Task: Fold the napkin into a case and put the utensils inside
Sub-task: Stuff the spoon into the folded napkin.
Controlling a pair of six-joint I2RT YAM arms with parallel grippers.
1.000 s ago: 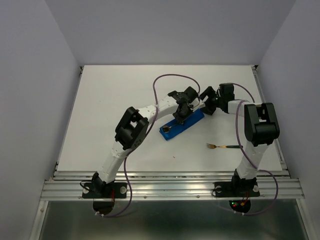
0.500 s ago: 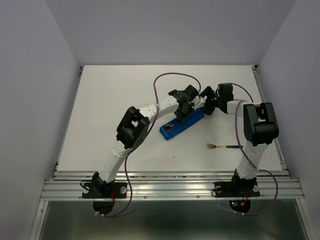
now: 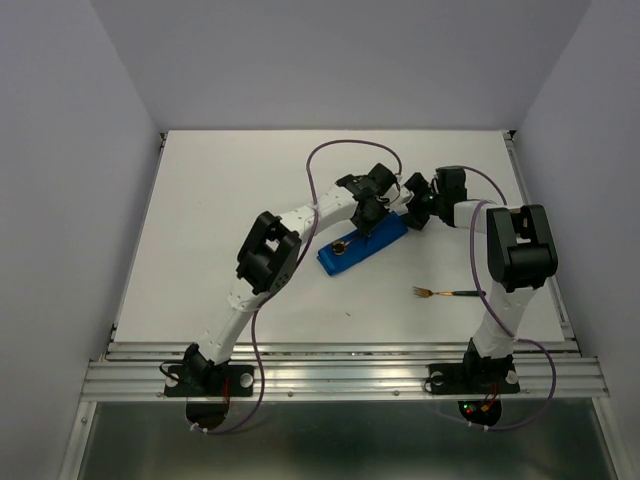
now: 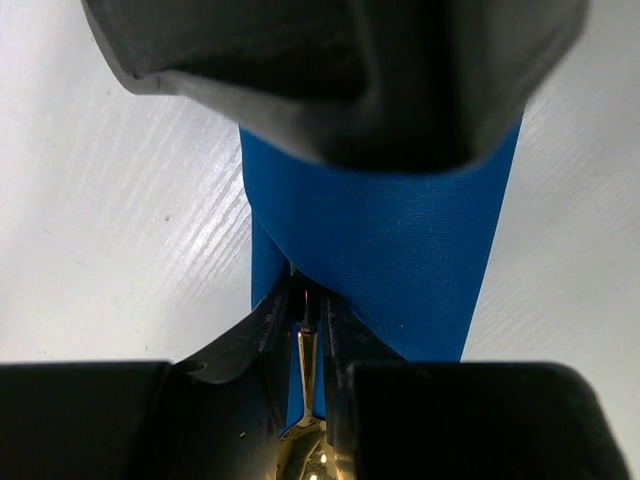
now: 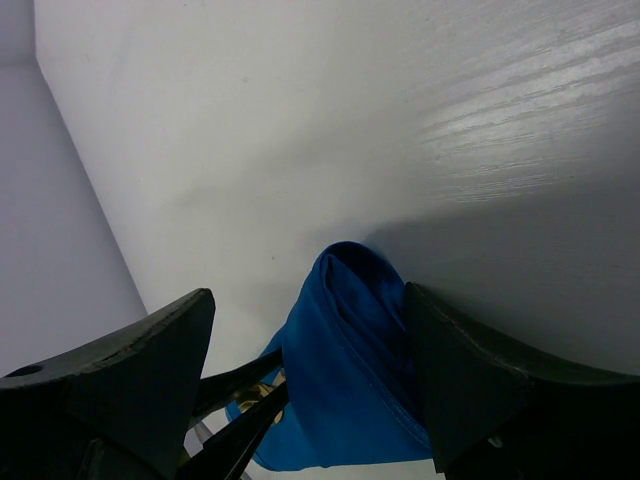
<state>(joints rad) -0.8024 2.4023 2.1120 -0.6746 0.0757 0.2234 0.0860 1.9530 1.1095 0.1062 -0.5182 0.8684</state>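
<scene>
Pinching the spoon (image 4: 308, 455) by its thin neck, the left gripper (image 4: 308, 300) had its jaws drawn narrow, with the gold bowl behind them toward the wrist and the handle running forward out of sight under blue cloth. The case (image 4: 400, 250) lay straight ahead of those jaws. Its long axis ran the same way as the spoon's, so any further push looked like a slide along that one line. From above, the left gripper (image 3: 360, 230) sat over the middle of the case (image 3: 385, 238), and the spoon (image 3: 343, 247) bowl showed on top of the cloth toward the near end. The right gripper (image 3: 408, 208) met the opposite end head-on. In its own view the right gripper (image 5: 310, 300) had its jaws spread wide to either side of the case (image 5: 345, 360), which sat close to one finger with a gap at the other, so it seemed to straddle the case rather than clamp it. The spoon (image 5: 250, 398) glinted beyond, low between them. A large dark blurred shape filled the space ahead of the left jaws, probably the right gripper, and it would block a long push. The fork (image 3: 445, 293) lay alone on the worktop (image 3: 220, 220), well apart from both sets of jaws. It was back toward the arm bases and nearer the right arm, which looked the likelier one to fetch it.
</scene>
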